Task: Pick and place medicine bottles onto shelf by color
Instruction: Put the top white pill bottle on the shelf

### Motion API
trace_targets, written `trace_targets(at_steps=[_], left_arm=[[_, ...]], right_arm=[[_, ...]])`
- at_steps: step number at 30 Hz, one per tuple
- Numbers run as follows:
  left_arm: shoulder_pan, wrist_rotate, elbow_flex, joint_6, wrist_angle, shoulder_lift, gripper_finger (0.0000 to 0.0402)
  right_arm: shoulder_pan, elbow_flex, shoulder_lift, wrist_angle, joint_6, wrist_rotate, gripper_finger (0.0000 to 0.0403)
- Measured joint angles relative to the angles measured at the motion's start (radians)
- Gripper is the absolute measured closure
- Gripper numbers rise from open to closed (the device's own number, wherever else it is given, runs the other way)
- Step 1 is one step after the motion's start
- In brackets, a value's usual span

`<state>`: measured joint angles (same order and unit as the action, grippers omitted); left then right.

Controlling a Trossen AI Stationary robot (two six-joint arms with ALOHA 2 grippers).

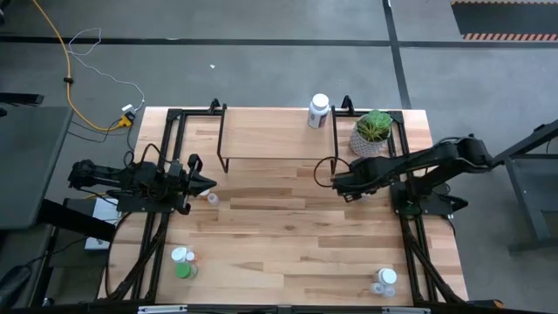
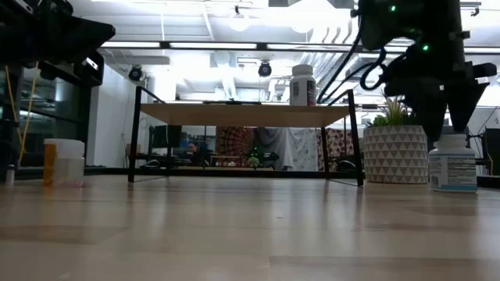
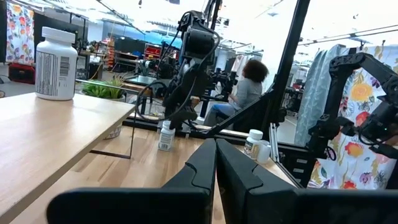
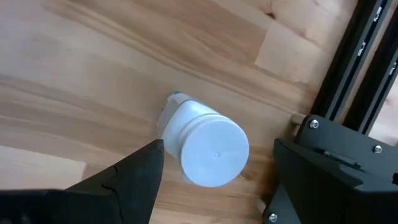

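The right end effector (image 4: 214, 180) is hovering directly above a white bottle (image 4: 205, 146) standing on the desk (image 1: 288, 235) just in front of the shelf's right legs, its two dark fingers spreading wide on either side of the smooth round cap without touching it; the low view is showing the same bottle (image 2: 451, 162) upright under the arm, with a pale label on its body. The left end effector (image 3: 216, 165) is raised high over the desk's left side, pointing toward the middle, its fingers pressing together and holding nothing, with a small clear bottle (image 1: 212, 199) sitting below its tip. The shelf (image 1: 270, 131) is a light wooden board on thin black metal legs at the far edge of the desk, carrying a single white capped bottle (image 1: 318, 111) near its right end, so most of its top is lying bare. A potted green plant (image 1: 372, 133) in a patterned white pot is standing to the right of the shelf. Near the front left edge a white and a green bottle (image 1: 182, 264) are clustering together, and near the front right corner two white-capped bottles (image 1: 384, 281) are standing close together. The desk is pale planked wood, wide open through its centre between the two arms.
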<state>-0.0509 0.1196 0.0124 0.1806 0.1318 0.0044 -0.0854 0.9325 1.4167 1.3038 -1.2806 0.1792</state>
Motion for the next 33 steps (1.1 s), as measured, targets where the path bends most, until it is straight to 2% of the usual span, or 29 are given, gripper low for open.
trace_targets(at_steps=[11, 14, 21, 24, 33], left_arm=[[0.000, -0.002, 0.000, 0.000, 0.000, 0.000, 0.0398], [0.000, -0.002, 0.000, 0.000, 0.000, 0.000, 0.0398], [0.000, -0.002, 0.000, 0.000, 0.000, 0.000, 0.0398], [0.000, -0.002, 0.000, 0.000, 0.000, 0.000, 0.0398], [0.000, -0.002, 0.000, 0.000, 0.000, 0.000, 0.0398]], right_arm=[[0.033, 0.000, 0.053, -0.018, 0.054, -0.019, 0.0117], [0.033, 0.000, 0.053, -0.023, 0.055, -0.024, 0.0141], [0.033, 0.000, 0.051, -0.026, 0.059, -0.028, 0.0232], [0.033, 0.000, 0.051, -0.030, 0.072, -0.027, 0.0258], [0.027, 0.018, 0.048, -0.015, 0.135, -0.083, 0.0243]])
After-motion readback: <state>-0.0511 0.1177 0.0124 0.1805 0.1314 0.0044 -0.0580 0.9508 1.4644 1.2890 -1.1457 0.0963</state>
